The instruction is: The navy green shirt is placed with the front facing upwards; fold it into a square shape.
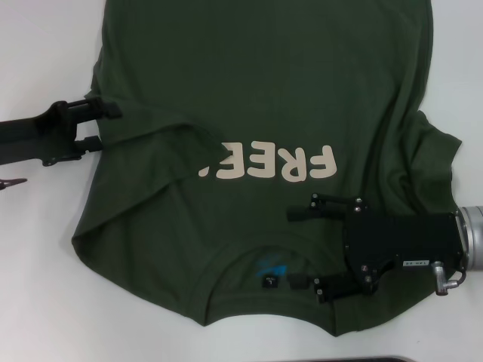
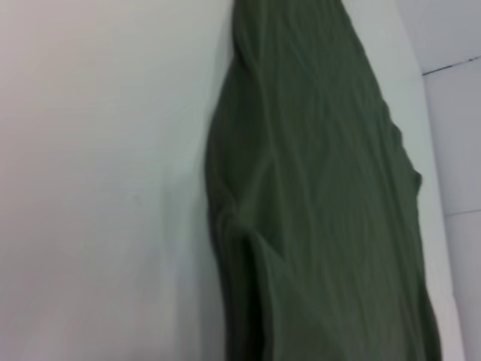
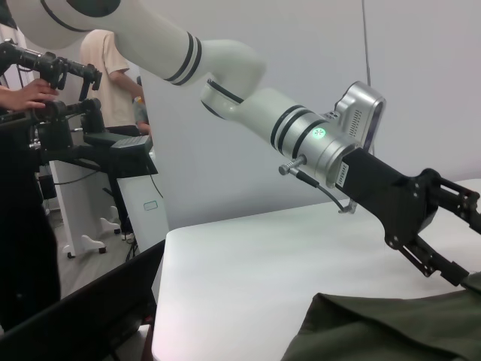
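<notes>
The navy green shirt (image 1: 264, 98) lies lettering-up on the white tabletop (image 1: 38, 60), its left sleeve folded inward, the left gripper (image 1: 106, 127) spread at that edge, the right gripper (image 1: 302, 253) released above the collar.

Our left gripper (image 1: 109, 127) reaches in from the left side of the head view, its black arm lying nearly level. Its jaws stand parted, one finger (image 1: 102, 108) above and one below. Our right gripper (image 1: 304, 250) comes in from the right, black body ahead of a silver wrist, jaws spread wide, the two fingers well apart. In the right wrist view, our left arm's white links slope down to its gripper.
</notes>
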Robot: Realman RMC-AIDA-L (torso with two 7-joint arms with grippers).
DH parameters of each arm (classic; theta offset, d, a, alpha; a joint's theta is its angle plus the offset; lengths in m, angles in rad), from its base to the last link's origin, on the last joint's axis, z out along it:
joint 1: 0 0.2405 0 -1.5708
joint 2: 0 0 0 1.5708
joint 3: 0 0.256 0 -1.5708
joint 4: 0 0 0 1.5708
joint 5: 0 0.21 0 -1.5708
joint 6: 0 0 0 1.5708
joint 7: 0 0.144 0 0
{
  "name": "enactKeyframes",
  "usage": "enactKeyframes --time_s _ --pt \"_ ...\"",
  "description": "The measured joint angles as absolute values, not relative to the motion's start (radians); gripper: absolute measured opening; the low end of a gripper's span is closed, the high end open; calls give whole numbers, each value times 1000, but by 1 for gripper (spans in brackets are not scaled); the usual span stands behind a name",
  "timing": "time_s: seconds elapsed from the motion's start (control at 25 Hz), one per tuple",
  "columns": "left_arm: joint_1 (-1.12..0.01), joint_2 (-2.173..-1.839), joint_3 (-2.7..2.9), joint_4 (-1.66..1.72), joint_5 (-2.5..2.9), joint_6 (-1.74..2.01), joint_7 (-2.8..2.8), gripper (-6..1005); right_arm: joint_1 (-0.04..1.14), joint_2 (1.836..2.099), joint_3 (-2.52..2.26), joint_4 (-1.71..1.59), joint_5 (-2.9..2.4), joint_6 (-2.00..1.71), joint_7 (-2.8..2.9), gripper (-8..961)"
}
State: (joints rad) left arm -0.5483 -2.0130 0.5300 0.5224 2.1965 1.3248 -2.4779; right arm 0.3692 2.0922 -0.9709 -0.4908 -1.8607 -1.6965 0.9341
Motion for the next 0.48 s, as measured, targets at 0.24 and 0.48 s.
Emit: enactKeyframes --time_s 0.24,0.48 --pt "-551 -2014 544 514 2201 1280 -2485 846 367 2092 -971 -491 -1861 -1696 934 941" --pt "-565 -2019 545 513 2200 1282 -2485 846 369 2092 -971 -491 -1861 -1696 934 941"
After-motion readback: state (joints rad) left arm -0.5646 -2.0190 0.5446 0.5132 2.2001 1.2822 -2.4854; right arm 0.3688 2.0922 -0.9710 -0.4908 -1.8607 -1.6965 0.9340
